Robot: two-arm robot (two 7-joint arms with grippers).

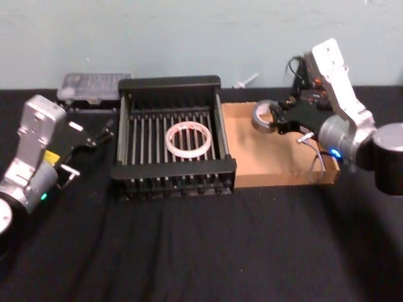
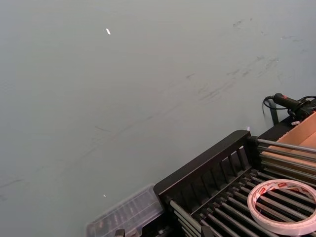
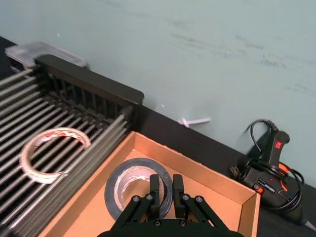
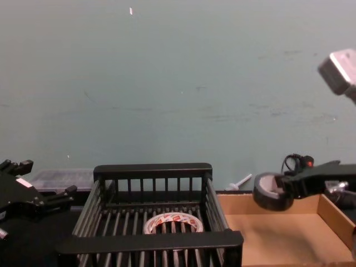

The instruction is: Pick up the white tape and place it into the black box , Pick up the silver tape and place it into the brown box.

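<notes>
right gripper clenched on silver tape, held above brown box for drop — white tape in black box; left gripper released, idle beside crate

Workshop bench: glue gun, crates

Grey-silver tape, tan cardboard box

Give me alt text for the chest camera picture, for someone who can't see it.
The right gripper holds the silver tape in the air above the brown box. To its left, the white tape lies flat on the slatted floor of the black box. The left gripper sits idle at the left edge, with a pale green wall behind.
</notes>
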